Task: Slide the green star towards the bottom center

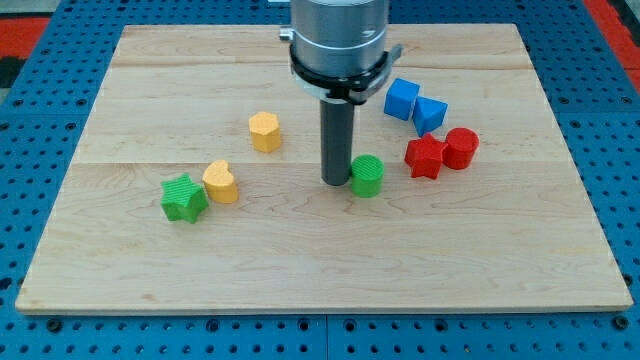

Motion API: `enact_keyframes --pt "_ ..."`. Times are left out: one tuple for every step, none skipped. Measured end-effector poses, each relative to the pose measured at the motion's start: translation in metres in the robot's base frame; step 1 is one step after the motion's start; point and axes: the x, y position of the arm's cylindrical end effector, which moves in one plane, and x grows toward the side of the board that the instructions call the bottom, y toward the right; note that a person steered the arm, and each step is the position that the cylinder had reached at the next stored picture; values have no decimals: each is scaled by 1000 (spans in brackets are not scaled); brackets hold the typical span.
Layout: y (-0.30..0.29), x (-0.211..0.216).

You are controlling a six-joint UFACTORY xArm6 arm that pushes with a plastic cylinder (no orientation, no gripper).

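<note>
my tip: touching green cylinder, on its view-left | green star: far view-left of cylinder | jaws: none, bare rod

Arm housing cut off at the view's top.

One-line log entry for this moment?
my tip beside green cylinder | green star untouched, left, touching yellow heart | push not started

Green star touches yellow heart, left of my tip.
</note>
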Motion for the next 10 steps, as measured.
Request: enact_keyframes --pt "20 0" --pt "40 0" --pt "49 -2" --pt "38 -8" --pt "20 -7" --pt "11 0" --pt "3 2" --pt "-19 10" --pt "-28 21" --pt "-31 32"
